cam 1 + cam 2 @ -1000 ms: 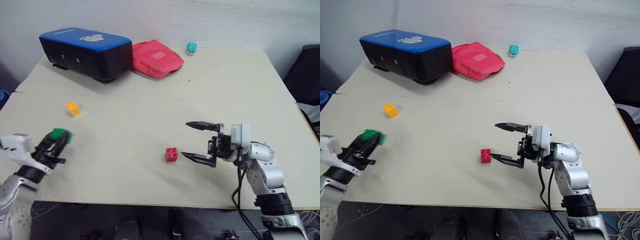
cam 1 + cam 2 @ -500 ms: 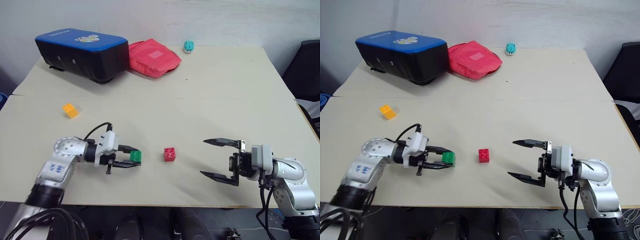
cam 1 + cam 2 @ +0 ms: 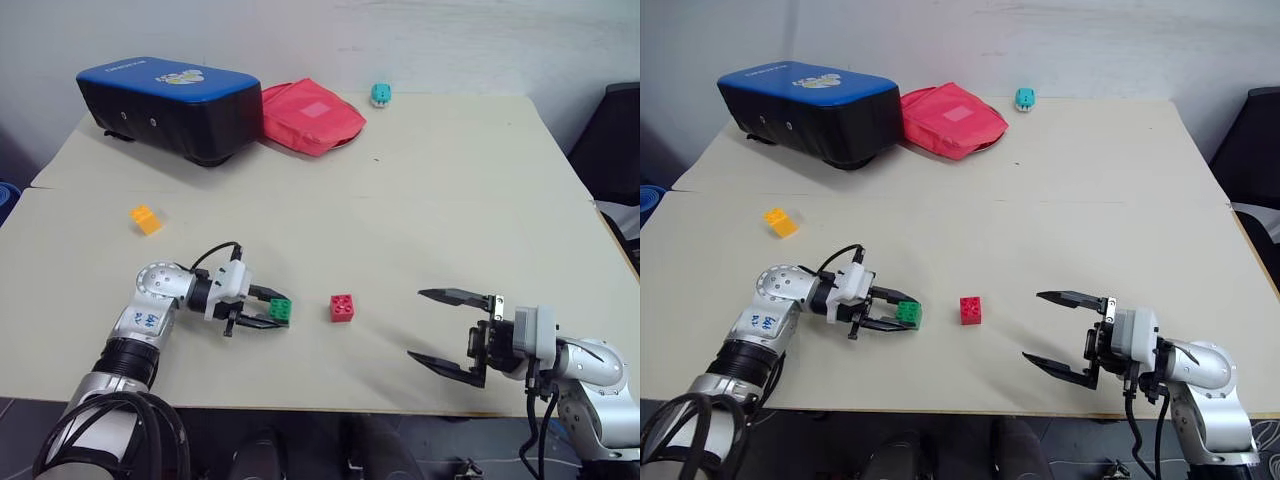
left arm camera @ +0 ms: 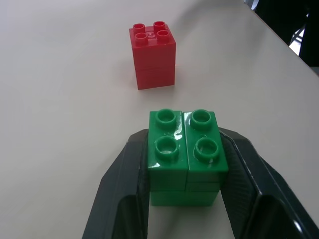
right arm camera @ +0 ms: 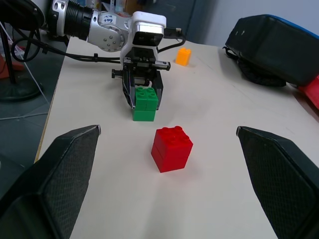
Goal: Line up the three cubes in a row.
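Left wrist view: left gripper [image 4: 183,199] is clamping the green block [image 4: 185,149] near the table's front edge, just beside the red block [image 4: 153,54], presumably starting the row.
Right gripper [image 3: 448,331]: hanging wide and empty.
Orange block [image 3: 146,217]: sitting apart near the left edge.

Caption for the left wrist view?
Left claw shut on the green cube, red cube standing apart just ahead.

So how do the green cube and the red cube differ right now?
The green cube is clamped between the fingers of the left gripper; the red cube stands free on the table, nothing touching it. The green one lies to the left of the red, a small gap between them. Colour differs too. Both are upright, studs up, four studs on top, and look alike in size.
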